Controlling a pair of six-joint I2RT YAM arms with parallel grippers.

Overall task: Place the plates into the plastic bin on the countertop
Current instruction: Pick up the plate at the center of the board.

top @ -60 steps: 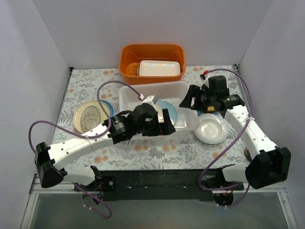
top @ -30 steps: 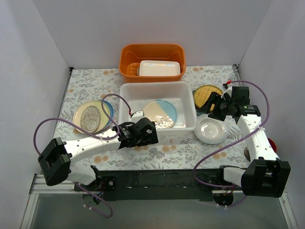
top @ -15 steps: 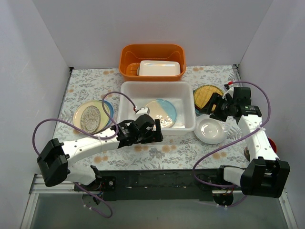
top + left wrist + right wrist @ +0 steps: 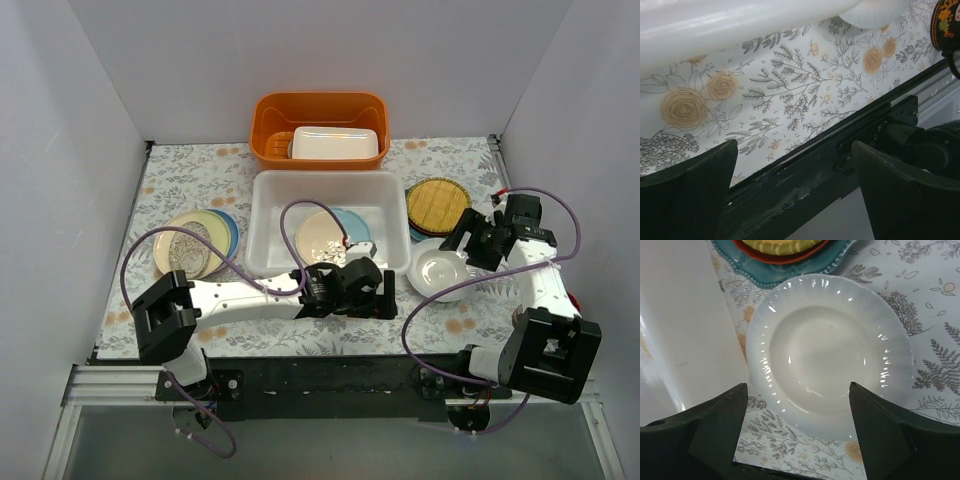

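Top view: finds bin mid-countertop, with cream plate overlapping blue plate inside. Notes plate stack left of bin, woven stack right of it, white plate just nearer. Places left gripper by bin's near wall, right gripper over white plate's far edge.

Left wrist: sees fingers wide apart, nothing between, above countertop beside bin wall.

Right wrist: sees fingers spread wide either side of white plate, not closed on it. Notes teal plate under woven stack.
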